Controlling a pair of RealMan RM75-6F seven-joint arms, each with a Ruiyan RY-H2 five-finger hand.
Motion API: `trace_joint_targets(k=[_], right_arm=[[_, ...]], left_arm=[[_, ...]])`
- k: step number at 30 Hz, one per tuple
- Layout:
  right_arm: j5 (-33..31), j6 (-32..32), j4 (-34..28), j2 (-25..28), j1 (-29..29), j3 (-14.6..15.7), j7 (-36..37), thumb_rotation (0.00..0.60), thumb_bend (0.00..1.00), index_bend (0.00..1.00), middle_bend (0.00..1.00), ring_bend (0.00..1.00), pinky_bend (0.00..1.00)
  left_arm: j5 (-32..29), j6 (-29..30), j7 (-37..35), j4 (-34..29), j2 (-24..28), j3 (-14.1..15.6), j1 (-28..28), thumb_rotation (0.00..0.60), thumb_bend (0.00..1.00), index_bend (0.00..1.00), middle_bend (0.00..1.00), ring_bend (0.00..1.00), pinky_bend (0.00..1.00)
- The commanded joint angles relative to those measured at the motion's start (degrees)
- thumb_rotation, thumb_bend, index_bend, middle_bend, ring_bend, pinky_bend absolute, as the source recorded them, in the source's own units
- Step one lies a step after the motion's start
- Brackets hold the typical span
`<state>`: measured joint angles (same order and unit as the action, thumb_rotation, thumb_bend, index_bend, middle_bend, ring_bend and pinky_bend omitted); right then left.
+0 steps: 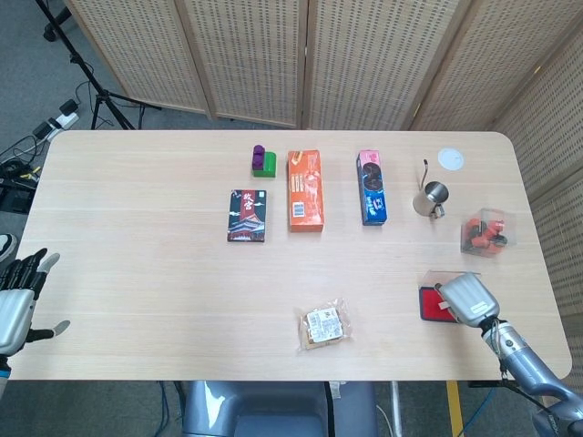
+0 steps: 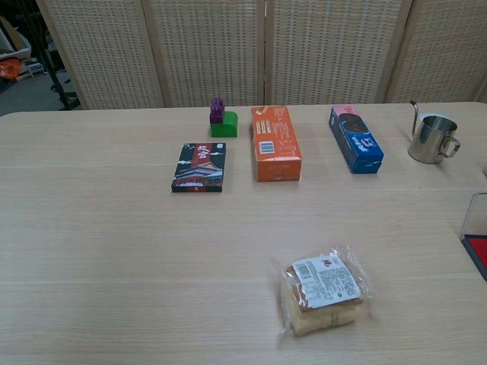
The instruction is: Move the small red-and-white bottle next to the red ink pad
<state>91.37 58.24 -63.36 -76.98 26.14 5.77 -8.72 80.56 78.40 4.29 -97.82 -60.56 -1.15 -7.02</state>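
Observation:
The red ink pad lies near the table's front right corner, and the chest view shows its edge under a clear lid. My right hand hovers over the pad's right side with its back to the camera, so its fingers and anything in them are hidden. I cannot pick out a small red-and-white bottle in either view. My left hand hangs over the table's left edge, fingers spread and holding nothing. Neither hand appears in the chest view.
A clear box of red-orange items sits behind the pad, a steel cup and a white disc farther back. Mid-table lie a blue box, an orange box, a dark box, a green-purple block and a wrapped cake.

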Motion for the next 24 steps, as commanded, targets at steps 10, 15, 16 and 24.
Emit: trace_joint_targets(k=[10,15,16,24], right_arm=[[0.02,-0.11,0.52,-0.39,-0.15,0.01,-0.08,0.6,0.62,0.59,1.0,1.0,1.0],[0.16,0.65,-0.56,0.65,-0.24,-0.19,-0.12,0.6,0.62,0.59,1.0,1.0,1.0],[0.22,0.87,-0.93,0.99,-0.26,-0.23,-0.19,0.6,0.62,0.59,1.0,1.0,1.0],[2.64,6.01,-7.15,5.69,-0.7,-0.61,1.17,0.6,0.62,0.59,1.0,1.0,1.0]], left_arm=[[0.14,0.09,-0.36,0.06,0.1,-0.01,0.08,0.6,0.0,0.0,0.0,0.0,0.0],[0.26,0.14,-0.52,0.04,0.16,0.01,0.12,0.6,0.0,0.0,0.0,0.0,0.0],[0.29,0.15,-0.53,0.05,0.18,0.02,0.13,0.6,0.0,0.0,0.0,0.0,0.0],[0.53,0.36,-0.86,0.01,0.32,0.03,0.23,0.6,0.0,0.0,0.0,0.0,0.0]])
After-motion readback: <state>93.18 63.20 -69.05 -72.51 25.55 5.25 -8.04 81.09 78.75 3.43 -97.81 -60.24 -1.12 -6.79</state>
